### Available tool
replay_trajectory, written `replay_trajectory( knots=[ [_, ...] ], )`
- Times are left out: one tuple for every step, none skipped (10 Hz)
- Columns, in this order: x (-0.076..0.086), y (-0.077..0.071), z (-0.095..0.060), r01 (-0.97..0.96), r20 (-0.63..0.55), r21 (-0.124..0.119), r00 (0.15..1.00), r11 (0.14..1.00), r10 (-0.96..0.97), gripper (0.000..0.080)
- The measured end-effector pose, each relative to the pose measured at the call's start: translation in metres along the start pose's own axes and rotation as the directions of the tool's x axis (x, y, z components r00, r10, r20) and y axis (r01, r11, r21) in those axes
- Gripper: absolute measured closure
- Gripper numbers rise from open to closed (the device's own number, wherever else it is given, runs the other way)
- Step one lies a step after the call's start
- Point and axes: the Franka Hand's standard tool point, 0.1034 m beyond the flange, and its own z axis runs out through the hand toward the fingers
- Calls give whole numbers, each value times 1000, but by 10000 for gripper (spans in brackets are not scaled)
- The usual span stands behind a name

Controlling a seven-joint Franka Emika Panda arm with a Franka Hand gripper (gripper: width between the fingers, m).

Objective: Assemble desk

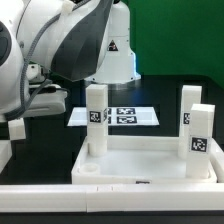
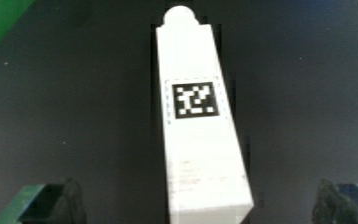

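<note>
Standing upright on the large white rimmed plastic tabletop (image 1: pixel 140 163): three short blocky white tagged legs (image 1: pixel 96 120), one far left, two at right; near-left round socket (image 1: pixel 89 169) unfilled; assembly judged partway; fourth leg (image 2: pixel 197 120) lies on dark table between spread fingers of gripper (image 2: pixel 197 203), ungrasped; white rail (image 1: pixel 110 191) bounds near edge; marker board (image 1: pixel 125 116) beyond.

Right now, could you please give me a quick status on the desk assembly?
End effector open, empty. One leg lying between its fingers, ungripped. Tabletop carries upright legs. Nothing in the way.
</note>
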Motion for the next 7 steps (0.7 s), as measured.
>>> replay_trajectory(
  knots=[
    [0, 0, 2, -1, 3, 1, 1000, 1000, 1, 151],
    [2, -2, 12, -30, 24, 6, 999, 1000, 30, 151],
    [3, -4, 24, -44, 59, 11, 997, 999, 43, 151],
    [2, -5, 35, -58, 94, 19, 994, 998, 56, 151],
    [-1, -6, 40, -91, 134, 32, 987, 995, 86, 151],
    [0, -6, 40, -89, 134, 29, 987, 996, 84, 151],
    [0, -6, 40, -89, 134, 29, 987, 996, 84, 151]
  ],
)
